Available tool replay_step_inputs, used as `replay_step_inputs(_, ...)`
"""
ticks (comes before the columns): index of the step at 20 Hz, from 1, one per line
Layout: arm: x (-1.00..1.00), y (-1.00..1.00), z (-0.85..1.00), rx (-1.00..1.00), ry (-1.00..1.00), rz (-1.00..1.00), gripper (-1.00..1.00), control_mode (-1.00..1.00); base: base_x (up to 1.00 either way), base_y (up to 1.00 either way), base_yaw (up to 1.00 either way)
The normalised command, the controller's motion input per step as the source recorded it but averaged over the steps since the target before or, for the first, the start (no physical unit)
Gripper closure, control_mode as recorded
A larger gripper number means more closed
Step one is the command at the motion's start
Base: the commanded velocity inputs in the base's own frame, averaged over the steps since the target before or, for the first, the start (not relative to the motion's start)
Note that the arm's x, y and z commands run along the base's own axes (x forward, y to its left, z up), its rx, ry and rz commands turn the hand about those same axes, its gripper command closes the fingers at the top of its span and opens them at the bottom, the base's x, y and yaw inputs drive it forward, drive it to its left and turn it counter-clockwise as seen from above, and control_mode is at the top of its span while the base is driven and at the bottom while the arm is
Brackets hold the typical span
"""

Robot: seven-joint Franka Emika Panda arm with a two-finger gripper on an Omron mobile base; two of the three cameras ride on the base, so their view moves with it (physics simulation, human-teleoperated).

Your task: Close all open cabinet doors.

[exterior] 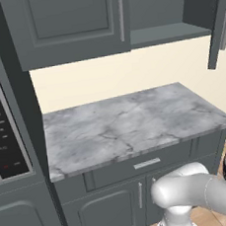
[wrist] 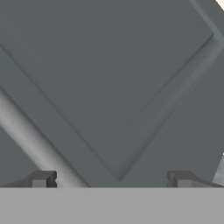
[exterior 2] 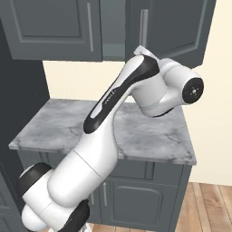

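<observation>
Hand view is showing the gripper (wrist: 111, 179), fingers wide, facing the open cabinet door (wrist: 131, 78); pushing off-centre risks slipping.

2 tall dark grey shaker wall-cabinet doors (exterior: 74, 20) (exterior: 217, 23), 1 grey marble countertop (exterior: 126, 126), 1 wide grey drawer front (exterior: 143, 165), 2 short grey base-cabinet doors (exterior: 106, 212).
</observation>
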Motion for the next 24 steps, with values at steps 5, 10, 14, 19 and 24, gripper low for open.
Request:
replay_step_inputs(5,0.46,0.14,0.0,0.0,0.0,0.0,-1.0,-1.0,0.0,0.0,0.0)
replay_step_inputs(10,0.36,0.16,0.0,0.0,0.0,0.0,-1.0,-1.0,0.0,0.0,0.0)
replay_step_inputs(14,0.35,0.16,0.0,0.0,0.0,0.0,-1.0,-1.0,0.0,0.0,0.0)
replay_step_inputs(19,0.53,0.28,0.0,0.0,0.0,0.0,-1.0,-1.0,0.0,0.0,0.0)
replay_step_inputs(24,0.58,0.24,0.0,0.0,0.0,0.0,-1.0,-1.0,0.0,0.0,0.0)
